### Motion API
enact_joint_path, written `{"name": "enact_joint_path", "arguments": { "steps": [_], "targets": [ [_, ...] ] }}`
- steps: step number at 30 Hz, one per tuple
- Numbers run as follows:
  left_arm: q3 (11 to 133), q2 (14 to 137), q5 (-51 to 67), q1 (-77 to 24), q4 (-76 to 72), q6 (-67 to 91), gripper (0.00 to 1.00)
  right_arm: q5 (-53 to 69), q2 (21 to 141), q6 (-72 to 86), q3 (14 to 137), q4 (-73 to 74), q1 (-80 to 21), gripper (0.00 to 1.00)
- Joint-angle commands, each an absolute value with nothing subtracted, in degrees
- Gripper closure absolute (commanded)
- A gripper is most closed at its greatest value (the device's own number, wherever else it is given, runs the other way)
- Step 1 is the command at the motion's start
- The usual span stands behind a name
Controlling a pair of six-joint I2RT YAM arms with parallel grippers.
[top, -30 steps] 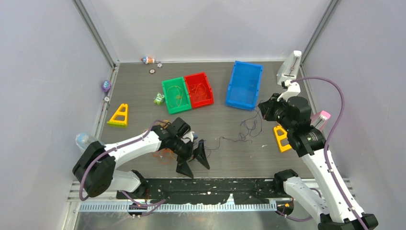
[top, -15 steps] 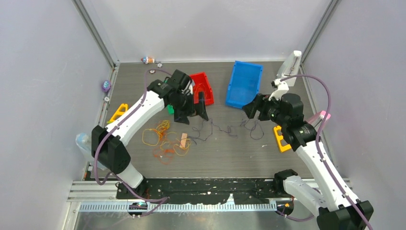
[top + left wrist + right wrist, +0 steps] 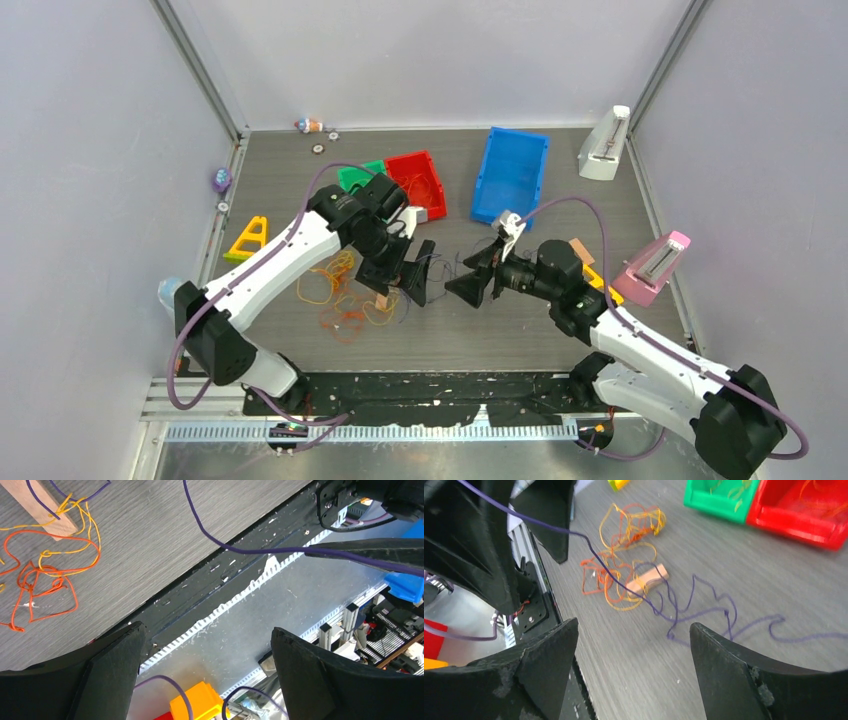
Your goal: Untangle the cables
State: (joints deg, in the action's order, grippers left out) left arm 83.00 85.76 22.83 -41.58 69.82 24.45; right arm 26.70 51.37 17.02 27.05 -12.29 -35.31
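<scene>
Likely limp, weightless, snag-prone: pinch thin dark purple wire (image 3: 260, 551) right of yellow-and-orange wire tangle (image 3: 345, 295); left gripper (image 3: 205, 630), right gripper (image 3: 634, 625) both gaping wide.

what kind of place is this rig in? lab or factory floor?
Most likely a lab test cell, not a factory floor: plain wall panels on metal frame posts box in a table, and the props are a tangle of cables and coloured bins.

tangled yellow-orange cables (image 3: 345, 295), purple cable (image 3: 725, 612) sprawled beside
</scene>
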Motion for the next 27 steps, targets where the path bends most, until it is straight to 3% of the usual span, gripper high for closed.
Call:
{"name": "enact_joint_path", "arguments": {
  "steps": [1,9,18,22,24,27],
  "targets": [
    [82.32,83.64,25.74,-41.4,72.09,21.2,0.04,23.6,50.87,10.71,26.93,-28.71,-37.79,0.15],
    [83.91,83.14,25.5,-41.4,74.74,19.57,0.06,25.22,50.94,5.56,29.22,-33.43,-40.58,0.25],
    [84.92,84.48,26.31,-41.4,74.65,19.42,0.06,29.03,55.42,1.73,36.22,-29.3,-44.23,0.38],
    [85.64,84.69,26.49,-41.4,74.73,19.4,0.07,28.35,57.82,0.48,38.92,-27.12,-45.98,0.76],
    [86.19,84.2,25.09,-41.33,74.58,19.19,0.07,26.21,57.69,0.85,38.75,-27.02,-46.02,0.88],
    [84.75,81.25,21.47,-39.68,71.89,20.26,0.05,13.83,53.56,4.33,35.92,-30.38,-45.78,0.94]
  ]
}}
